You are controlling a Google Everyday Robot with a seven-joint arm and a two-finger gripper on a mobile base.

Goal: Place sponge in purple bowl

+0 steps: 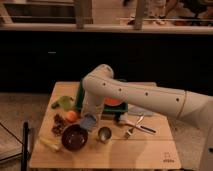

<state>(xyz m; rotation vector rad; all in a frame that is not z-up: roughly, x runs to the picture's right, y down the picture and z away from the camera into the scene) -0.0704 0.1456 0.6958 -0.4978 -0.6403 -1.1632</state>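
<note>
Dim room, dark counter behind, wooden table (150,150) in front carrying the clutter.

Camera view:
- Arm (140,95) reached in from the right, elbow high, forearm dropping down over the table's left half.
- Claw (90,121) hung just above and right of the bowl (74,138), closed on the sponge (88,122). Blue-grey pad was visible at the tip, so it was clamped there, off the table.
- Sponge sat close to the bowl's rim but not inside; looked like mid-carry, with the release not yet done.
- Bowl was near the front-left edge and looked empty, with glossy dark inside.
- Around it: orange ball (72,115) just behind, dark snack pile (59,125) to the left, metal cup (104,134) just to the right. Tight spot, so a short shift left and down seemed needed without clipping the cup.
- Green tray (80,95) behind was mostly hidden by the arm; orange bowl (113,102) in it was partly visible.
- Utensils (135,127) lay right of the cup, clear of the path.
</note>
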